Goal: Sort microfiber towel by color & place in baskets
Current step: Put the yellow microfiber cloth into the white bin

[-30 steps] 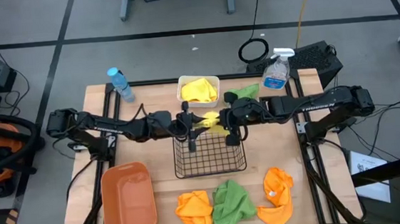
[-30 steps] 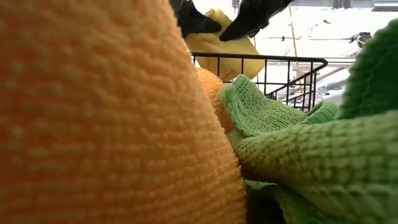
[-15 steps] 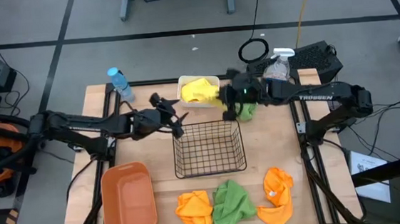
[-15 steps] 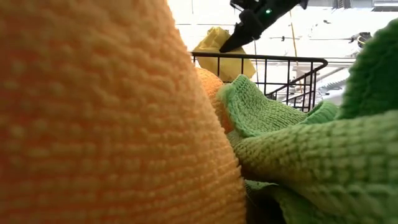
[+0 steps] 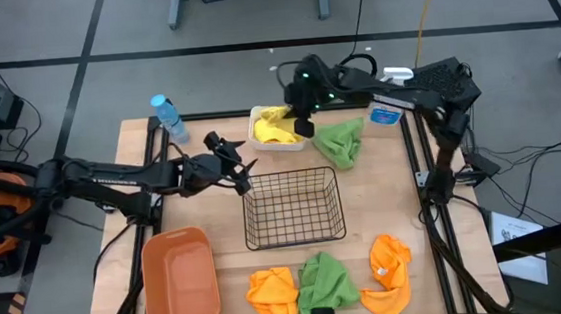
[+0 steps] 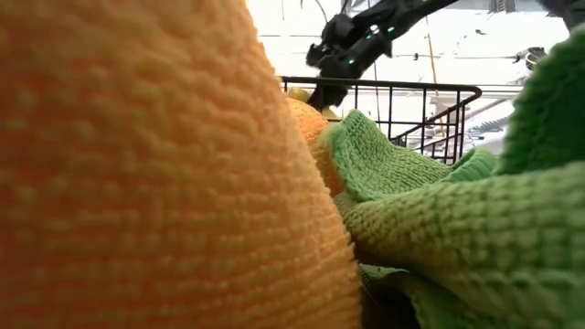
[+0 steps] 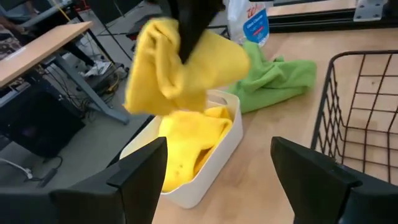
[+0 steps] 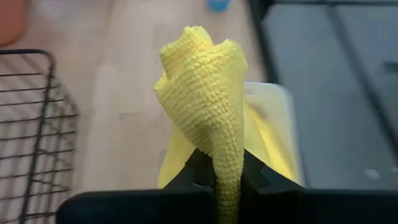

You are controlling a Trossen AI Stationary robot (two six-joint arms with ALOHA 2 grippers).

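Observation:
My right gripper (image 5: 302,127) is shut on a yellow towel (image 7: 186,68) and holds it above the white tub (image 7: 208,171) at the table's far edge. A second yellow towel (image 7: 189,134) lies in that tub. My left gripper (image 5: 245,180) is open and touches nothing; it hovers left of the black wire basket (image 5: 293,208). One green towel (image 5: 341,140) lies right of the tub. Two orange towels (image 5: 273,286) (image 5: 387,267) and another green towel (image 5: 325,280) lie along the near edge. The orange-brown tub (image 5: 180,280) stands at the near left. My right gripper pinches the yellow towel between its two fingers (image 8: 255,177) at a bunched fold (image 8: 227,158), several layers thick. The fingers come from above, pointing down. The towel is lifted clear and hangs below them over the white tub; whether its lower end touches the towel inside, I cannot tell.
A blue-capped water bottle (image 5: 167,116) stands at the far left corner and a clear spray bottle (image 5: 386,100) at the far right. In the low view, the near towels (image 6: 137,164) fill the foreground. Bare tabletop lies between the wire basket and the white tub.
Both grippers met at the yellow towel over the wire basket's far rim. My left gripper then drew back toward the table's left. My right gripper carried the towel toward the far edge and slightly left, to above the white tub.

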